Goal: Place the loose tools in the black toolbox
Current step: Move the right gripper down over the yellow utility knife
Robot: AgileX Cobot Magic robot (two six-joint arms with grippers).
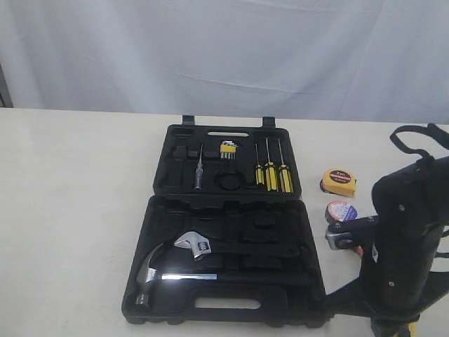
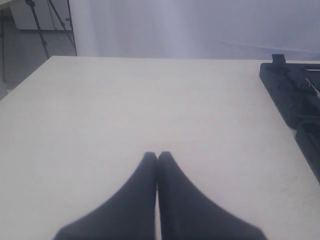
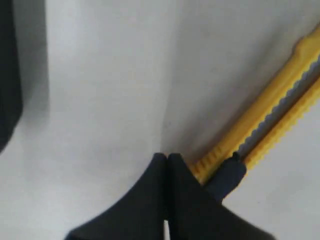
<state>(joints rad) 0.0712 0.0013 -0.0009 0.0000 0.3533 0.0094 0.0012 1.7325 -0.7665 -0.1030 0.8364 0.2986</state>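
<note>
The black toolbox (image 1: 224, 304) lies open in the middle of the table. To its right sit the yellow tape measure (image 1: 339, 182) and the dark tape roll (image 1: 341, 211). The grey head of the pliers (image 1: 337, 239) pokes out from under my right arm (image 1: 403, 232), which hides most of the rest. In the right wrist view the yellow-black utility knife (image 3: 270, 105) lies flat on the table, right beside my right gripper (image 3: 166, 156), which is shut with nothing between its fingers. My left gripper (image 2: 157, 154) is shut and empty above bare table, left of the toolbox (image 2: 292, 95).
Inside the case lie a steel hammer (image 1: 151, 270) and an adjustable wrench (image 1: 196, 246). Three yellow-black screwdrivers (image 1: 270, 172) sit in the lid. A white curtain hangs behind the table. A dark edge (image 3: 7, 75) shows beside the right gripper.
</note>
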